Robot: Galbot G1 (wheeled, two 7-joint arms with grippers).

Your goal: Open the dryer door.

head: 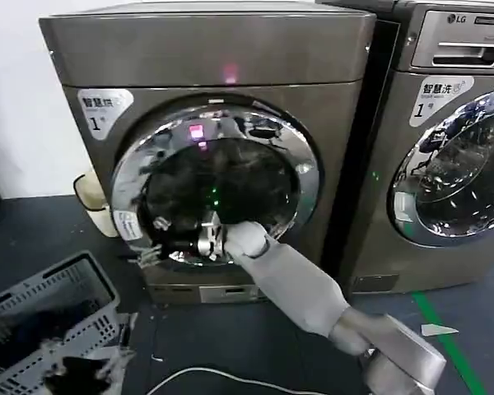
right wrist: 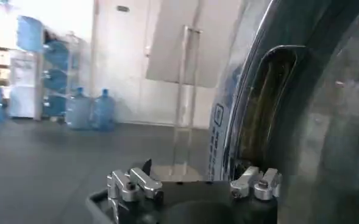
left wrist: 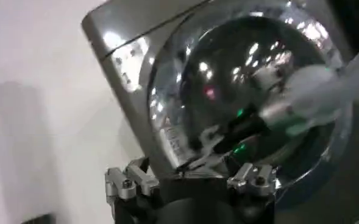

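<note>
The dryer door (head: 303,164) is a chrome ring around dark glass on the bronze-grey machine, and it looks closed or nearly so. My right arm reaches across the front of it from the lower right. My right gripper (head: 154,239) is open at the door's lower-left rim, one finger above and one below the edge. In the right wrist view the right gripper (right wrist: 192,178) sits beside the chrome ring (right wrist: 252,73) and a dark handle recess (right wrist: 266,103). My left gripper (left wrist: 188,180) is open and empty, held off to the dryer's left, facing the door (left wrist: 228,61).
An LG-marked machine (head: 445,164) stands close on the right. A grey laundry basket (head: 41,321) sits on the floor at the lower left. A cream bin (head: 90,197) is by the white wall. A white cable (head: 214,378) and green floor tape (head: 449,346) lie in front.
</note>
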